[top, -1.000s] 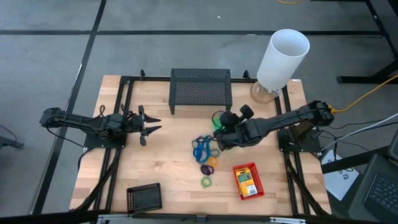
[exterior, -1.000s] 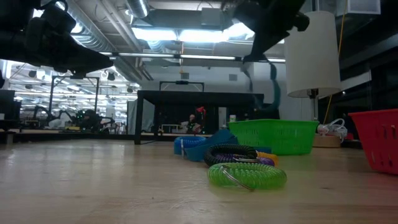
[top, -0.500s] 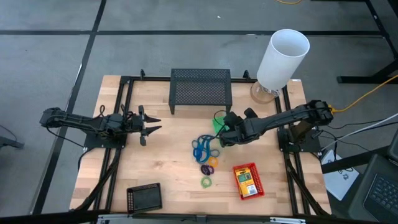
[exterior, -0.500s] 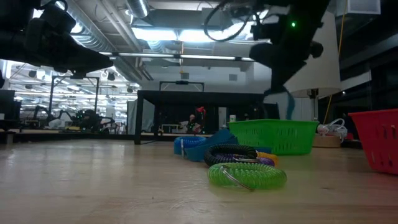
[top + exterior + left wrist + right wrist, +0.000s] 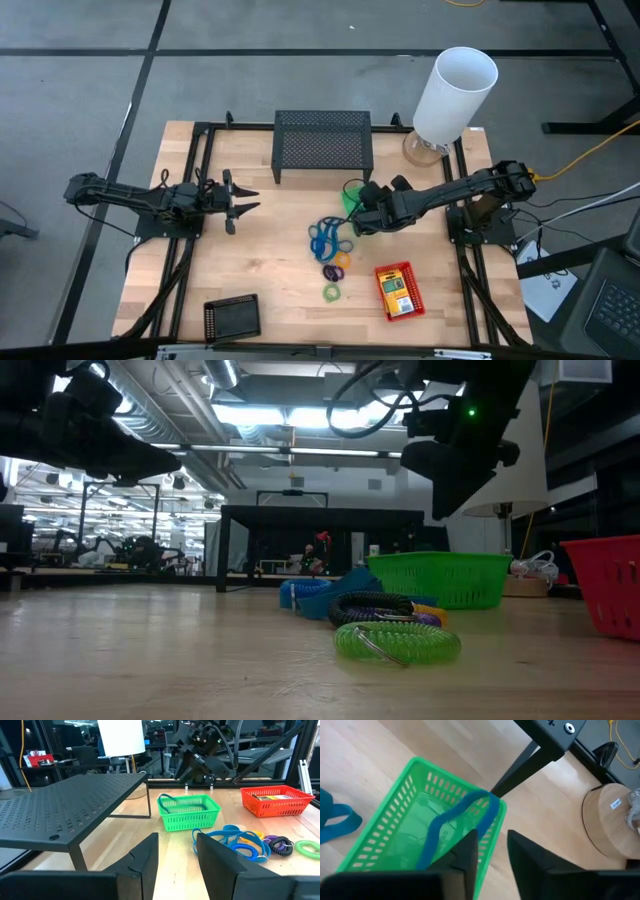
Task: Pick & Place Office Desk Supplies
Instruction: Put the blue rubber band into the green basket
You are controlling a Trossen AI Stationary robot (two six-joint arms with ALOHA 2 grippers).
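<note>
The right gripper (image 5: pixel 487 851) hangs directly over the green basket (image 5: pixel 417 827), its fingers (image 5: pixel 462 857) parted by a narrow gap. A blue band loop (image 5: pixel 455 817) droops from just ahead of the fingertips down into the basket, its upper end draped across the far rim. Whether the fingers pinch the band or have let it go, I cannot tell; nothing sits plainly between them.

The step in hand looks like the drop. To do it well, the claw should part fully while staying centred over the basket, so the band slides inside instead of hanging on the rim, then lift straight up so the loop does not snag a fingertip.

Beside and below the claw, towards the table's middle, lie more blue band loops (image 5: pixel 325 236) and small coiled rings (image 5: pixel 333 270); the red basket (image 5: pixel 398 290) with a yellow pack sits nearer the front edge.

The left gripper (image 5: pixel 245 201) waits well apart on the far side, jaws spread, holding nothing
</note>
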